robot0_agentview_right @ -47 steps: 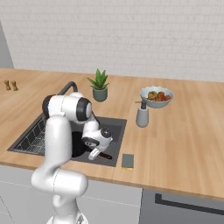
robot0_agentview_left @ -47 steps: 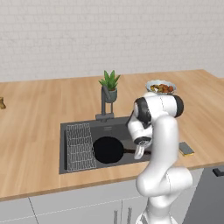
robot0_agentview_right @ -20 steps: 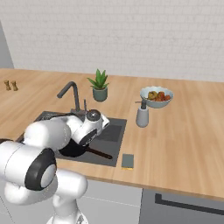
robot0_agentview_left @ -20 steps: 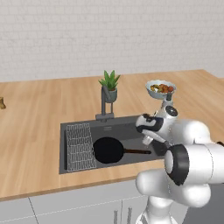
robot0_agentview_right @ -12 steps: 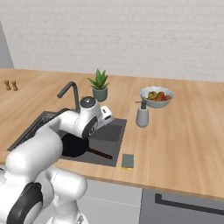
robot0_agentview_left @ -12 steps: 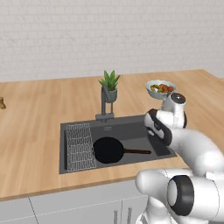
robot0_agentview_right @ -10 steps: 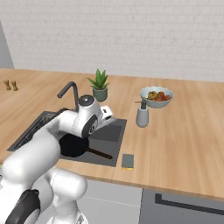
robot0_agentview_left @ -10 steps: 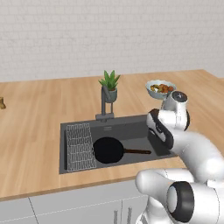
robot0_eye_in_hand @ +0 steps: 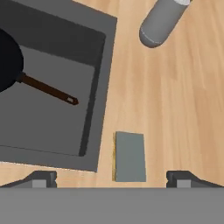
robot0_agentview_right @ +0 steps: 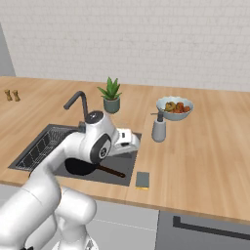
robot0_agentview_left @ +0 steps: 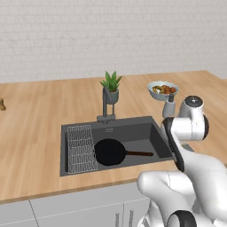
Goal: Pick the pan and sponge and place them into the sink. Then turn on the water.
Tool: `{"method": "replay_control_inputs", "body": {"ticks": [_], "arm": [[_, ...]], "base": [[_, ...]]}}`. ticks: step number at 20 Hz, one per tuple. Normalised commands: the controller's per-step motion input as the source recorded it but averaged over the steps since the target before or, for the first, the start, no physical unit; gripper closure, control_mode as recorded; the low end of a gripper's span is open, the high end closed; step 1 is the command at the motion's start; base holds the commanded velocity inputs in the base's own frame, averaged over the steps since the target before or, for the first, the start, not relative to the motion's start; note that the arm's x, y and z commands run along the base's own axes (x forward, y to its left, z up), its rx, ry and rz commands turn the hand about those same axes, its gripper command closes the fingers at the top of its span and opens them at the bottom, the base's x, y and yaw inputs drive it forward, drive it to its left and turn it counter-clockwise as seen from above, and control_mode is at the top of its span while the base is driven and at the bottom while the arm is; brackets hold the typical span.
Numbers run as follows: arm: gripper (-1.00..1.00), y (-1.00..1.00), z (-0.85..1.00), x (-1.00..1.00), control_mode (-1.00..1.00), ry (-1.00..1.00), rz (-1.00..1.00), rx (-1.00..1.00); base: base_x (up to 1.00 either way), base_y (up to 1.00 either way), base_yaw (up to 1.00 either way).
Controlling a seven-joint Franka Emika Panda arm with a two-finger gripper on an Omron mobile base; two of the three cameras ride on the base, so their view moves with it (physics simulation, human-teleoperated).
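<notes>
Pan: lies released in sink, arm swung away. Gripper: fingers spread, empty, now above sponge. Sponge pickup judged next.

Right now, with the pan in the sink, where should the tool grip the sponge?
Grip the sponge across its two long sides, coming straight down: it lies flat, scrub face up, on the counter beside the sink, with the open tool above it.
</notes>
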Motion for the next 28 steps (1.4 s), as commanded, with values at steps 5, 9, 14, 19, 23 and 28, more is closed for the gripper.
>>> {"method": "replay_control_inputs", "body": {"ticks": [5,9,14,19,23,28], "arm": [[-1.00,-0.50,0.00,-0.41,-1.00,0.02,-0.18,0.13],[-1.00,-0.37,0.00,-0.22,-1.00,0.09,-0.05,0.21],[-1.00,-0.17,0.00,-0.06,-1.00,0.12,0.00,0.15],[-1.00,0.00,-0.03,0.06,-1.00,0.10,0.01,0.01],[-1.00,0.00,-0.22,0.31,-1.00,0.10,0.08,0.00],[-1.00,0.00,-0.36,0.45,-1.00,0.07,0.14,0.00]], "base": [[0.00,0.00,0.00],[0.00,0.00,0.00],[0.00,0.00,0.00],[0.00,0.00,0.00],[0.00,0.00,0.00],[0.00,0.00,0.00]]}}
